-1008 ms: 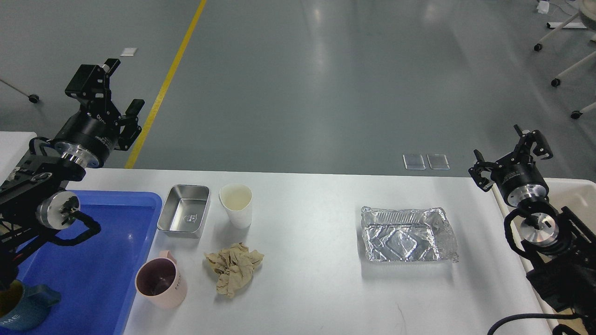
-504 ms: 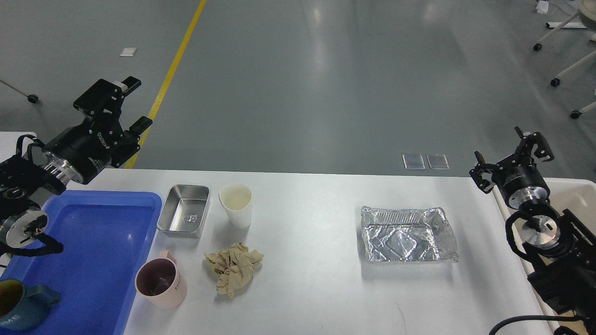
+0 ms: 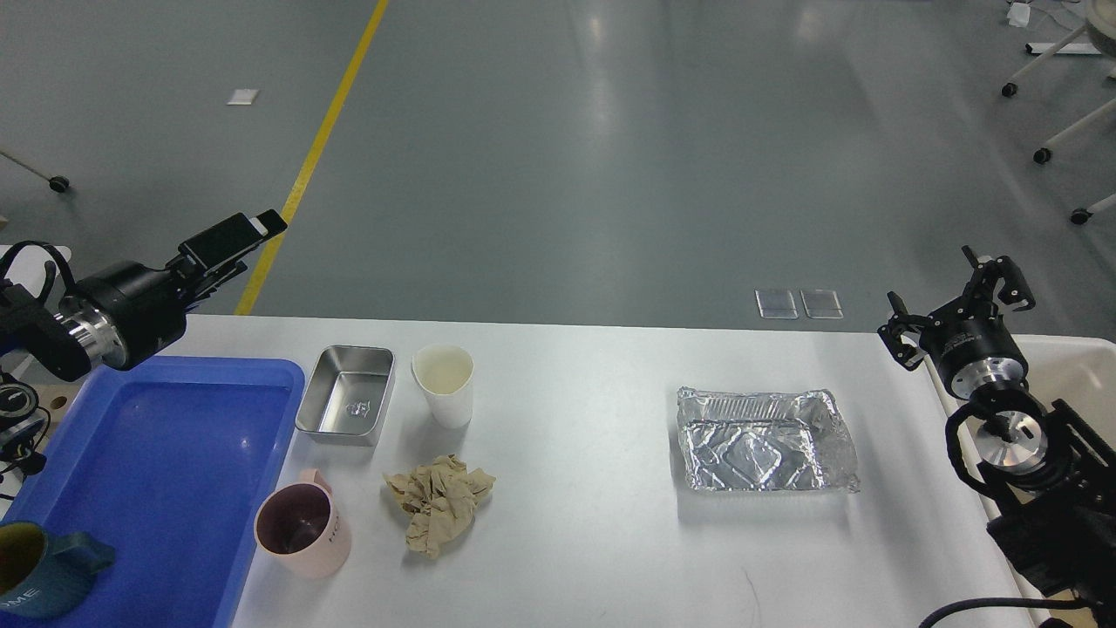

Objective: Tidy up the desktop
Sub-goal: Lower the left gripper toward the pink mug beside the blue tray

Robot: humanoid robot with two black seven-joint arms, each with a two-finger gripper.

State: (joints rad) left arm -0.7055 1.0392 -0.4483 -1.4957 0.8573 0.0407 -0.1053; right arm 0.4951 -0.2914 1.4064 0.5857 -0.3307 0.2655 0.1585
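While both arms hang clear of every item, the desktop [image 3: 593, 419] fills the lower half of the head view as a white surface with its far edge running across mid-frame.

Items on the surface, by clock position from its centre:
- Steel tray [image 3: 345, 405], rectangular and shallow, at 9 o'clock, upright, just beside the blue tray's right rim.
- Paper cup [image 3: 444, 385], white, upright, at 10 o'clock, just right of the steel tray, not touching it.
- Crumpled brown paper [image 3: 438, 501], at 8 o'clock, near the cup's 6 o'clock side.
- Pink mug [image 3: 302, 534], upright, dark inside, handle toward 12 o'clock, at 8 o'clock, just beside the blue tray's rim and left of the paper.
- Foil container [image 3: 764, 439], rectangular, open, rim crinkled, at 3 o'clock, well apart from the other items.

Holders:
- Blue tray [image 3: 174, 453], plastic, at the surface's 9 o'clock end; one blue mug [image 3: 39, 580], yellowish inside, stands in its near left corner.
- Off-white bin [image 3: 1068, 366], at the 3 o'clock end, largely hidden behind the right arm.

Arms:
- Left gripper [image 3: 234, 246], above the surface's far left corner, pointing toward 2 o'clock; seen edge-on, so I cannot tell whether the jaws are spread or pressed together. It holds nothing visible.
- Right gripper [image 3: 955, 295], above the far right corner near the bin, pointing toward 12 o'clock; jaws spread, nothing between them.
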